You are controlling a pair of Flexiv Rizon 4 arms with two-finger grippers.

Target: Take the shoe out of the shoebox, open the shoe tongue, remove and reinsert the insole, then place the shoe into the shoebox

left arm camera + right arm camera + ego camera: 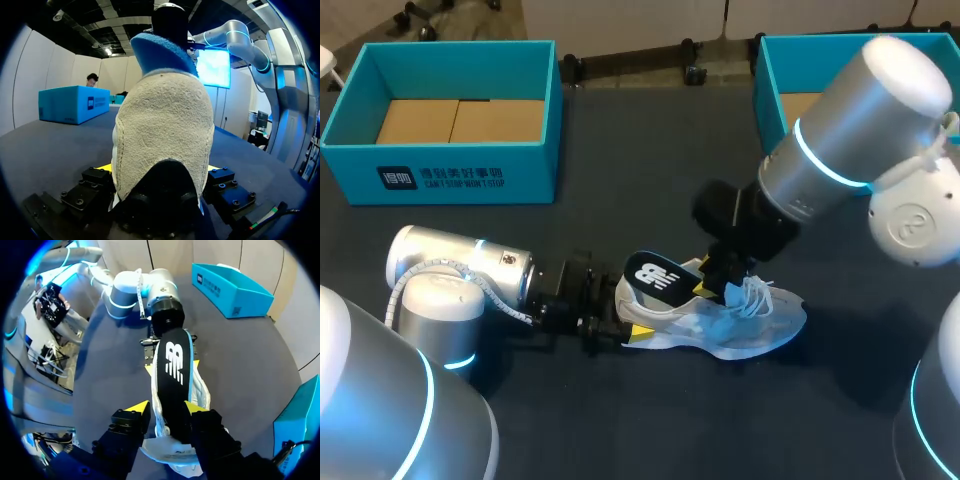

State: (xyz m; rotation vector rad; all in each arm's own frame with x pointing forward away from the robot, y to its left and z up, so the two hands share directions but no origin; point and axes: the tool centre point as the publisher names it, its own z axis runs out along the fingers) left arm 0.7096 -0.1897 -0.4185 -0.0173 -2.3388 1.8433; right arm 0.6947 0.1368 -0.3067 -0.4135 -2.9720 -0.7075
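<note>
Right now your left fingers are pressed against the heel of the shoe from both sides. It stands on the worktop, in front of the two shoeboxes. Your right fingers are part open around the black insole, whose rear end sticks up out of the shoe.

The shoe is white and pale grey-blue with white laces, and its heel is a fuzzy cream. The insole is black with a white logo and a bright blue edge. The shoebox is teal, floored in brown cardboard, as is a second box. The table is dark slate. The left arm and right arm are silver with cyan rings. The left tool is black, tipped yellow.
</note>
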